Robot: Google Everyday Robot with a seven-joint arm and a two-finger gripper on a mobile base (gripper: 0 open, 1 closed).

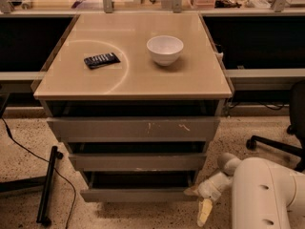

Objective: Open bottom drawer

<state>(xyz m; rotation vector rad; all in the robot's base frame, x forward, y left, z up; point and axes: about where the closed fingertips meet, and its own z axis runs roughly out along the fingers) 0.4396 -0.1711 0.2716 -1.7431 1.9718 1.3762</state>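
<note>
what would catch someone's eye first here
The white bowl and a flat black device stand out on the tan cabinet top, the bowl right of centre and the device to its left. Lower down, the white robot arm's gripper sits near the floor at the right end of the bottom drawer, which is a little way out.
</note>
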